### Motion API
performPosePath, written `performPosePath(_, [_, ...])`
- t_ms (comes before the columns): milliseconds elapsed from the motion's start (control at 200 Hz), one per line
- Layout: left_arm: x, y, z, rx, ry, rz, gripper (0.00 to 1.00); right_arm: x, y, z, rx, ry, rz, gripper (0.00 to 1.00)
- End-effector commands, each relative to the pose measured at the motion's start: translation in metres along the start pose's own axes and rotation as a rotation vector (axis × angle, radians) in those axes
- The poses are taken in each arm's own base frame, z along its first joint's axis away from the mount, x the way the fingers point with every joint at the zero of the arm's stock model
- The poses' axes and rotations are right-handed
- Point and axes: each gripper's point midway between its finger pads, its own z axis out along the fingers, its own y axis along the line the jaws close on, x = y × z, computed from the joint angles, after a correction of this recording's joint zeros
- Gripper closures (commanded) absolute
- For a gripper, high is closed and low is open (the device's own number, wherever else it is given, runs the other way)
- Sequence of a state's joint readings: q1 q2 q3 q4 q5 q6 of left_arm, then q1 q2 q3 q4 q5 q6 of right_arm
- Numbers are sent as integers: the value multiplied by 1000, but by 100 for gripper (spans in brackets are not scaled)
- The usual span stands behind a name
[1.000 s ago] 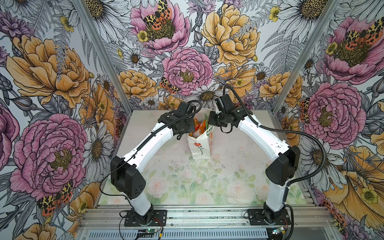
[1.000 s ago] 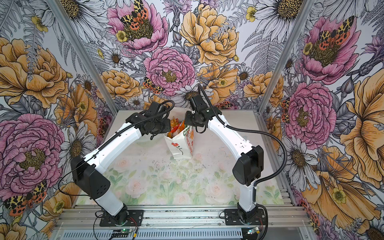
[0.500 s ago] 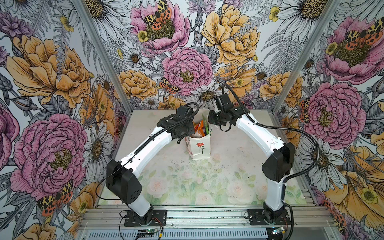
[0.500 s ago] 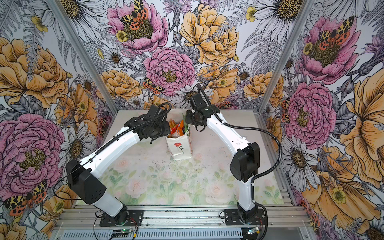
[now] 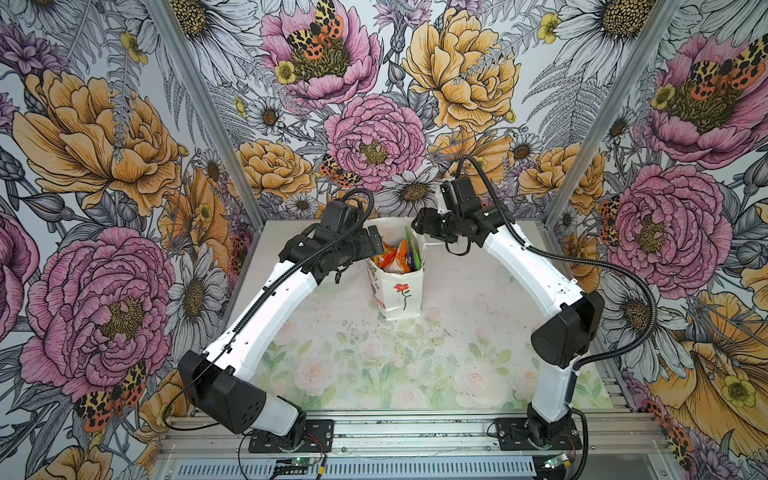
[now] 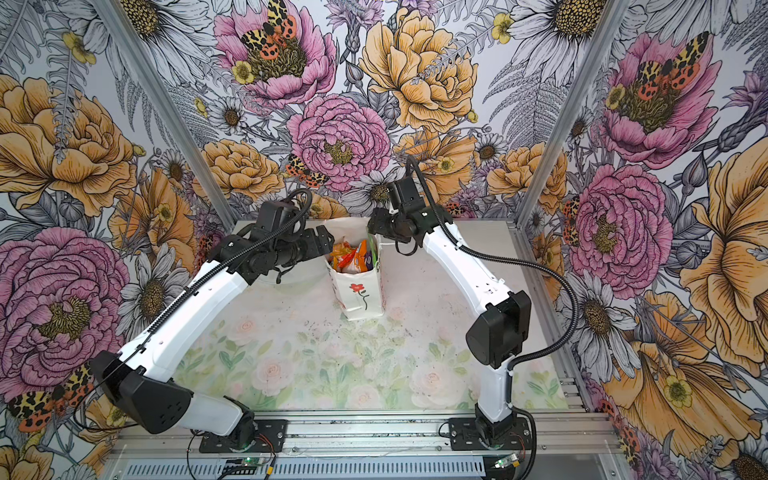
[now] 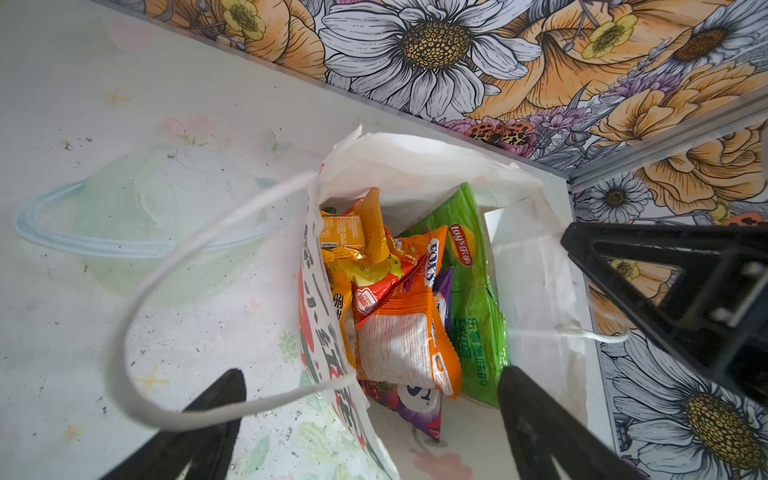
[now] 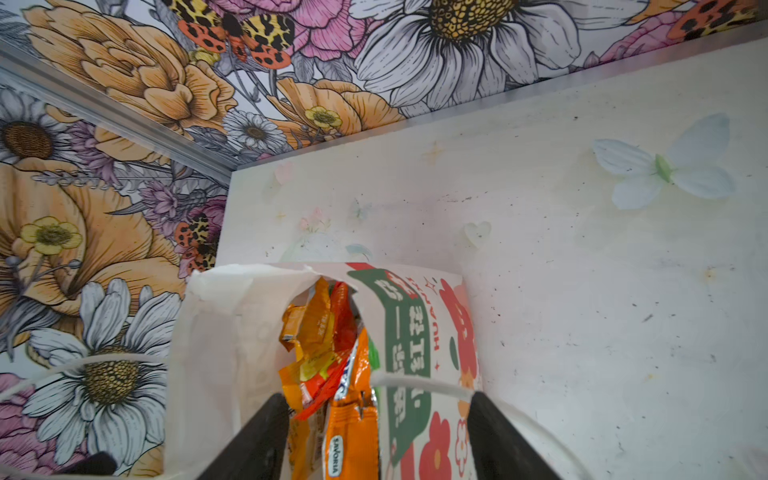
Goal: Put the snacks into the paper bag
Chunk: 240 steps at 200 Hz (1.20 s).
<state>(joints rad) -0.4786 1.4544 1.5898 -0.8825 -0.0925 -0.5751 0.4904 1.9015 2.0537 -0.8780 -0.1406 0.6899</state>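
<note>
The floral worktop carried the paper bag, upright near its far edge. The snacks sat packed inside it. At its mouth the left claw and the right claw each gaped wide, gripping nothing.

Snacks lie inside the paper bag on the table

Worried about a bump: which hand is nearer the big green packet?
Right. The right hand hangs beside the bag wall the green packet leans on; the left hand is over the opposite rim.
</note>
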Motion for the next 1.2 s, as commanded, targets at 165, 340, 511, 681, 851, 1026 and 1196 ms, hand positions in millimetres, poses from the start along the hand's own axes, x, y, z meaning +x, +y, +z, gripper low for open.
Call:
performPosePath(165, [-35,17,-62,-45,-195,71,1,-37,6,-87,-29,-186,-68,19])
performPosePath(340, [-46,78,-98,-223,-416,30,1,-46,-58,-138,157,-337,-86,18])
performPosePath(511, [-28,143,-101,-381,-539,-86,1,-32,-148,-170,348,-459,6,18])
performPosePath(681, [6,206,-53,-536,-470,-143,1,6,-243,-171,581,-583,37,16])
performPosePath(851, [21,232,-4,-581,-464,4,1,41,-291,-143,659,-612,-46,14])
performPosePath(1026, [25,240,23,-566,-527,126,1,63,-315,-112,700,-607,-194,13])
performPosePath(1196, [36,233,43,-490,-638,251,1,77,-328,-86,690,-607,-266,12])
